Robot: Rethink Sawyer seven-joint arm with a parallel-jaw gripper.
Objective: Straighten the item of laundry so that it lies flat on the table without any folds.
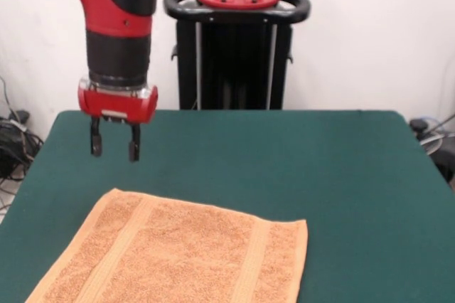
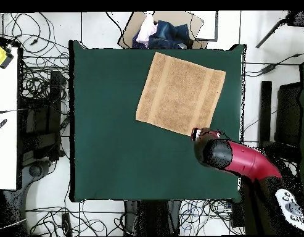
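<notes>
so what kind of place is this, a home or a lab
Most likely a robotics lab, not a home: a red robot arm hangs over a green table holding one towel, with tangled cables across the floor around it.

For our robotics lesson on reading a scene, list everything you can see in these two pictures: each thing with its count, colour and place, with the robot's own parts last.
orange-tan terry-cloth towel: one, orange-tan with flat woven bands, spread flat near the table edge farthest from the robot's base.
dark green felt-topped table: one, dark green, filling the middle of both views.
pile of clothes: one, blue and pale, on the floor beyond the table's edge in the overhead view.
cables: many, black, on the floor around the table.
black pedestal: one, black with a red top, behind the table.
red and black arm: one, over the table beside the towel.
gripper: one, black jaws apart, above the towel's corner, holding nothing.
</notes>
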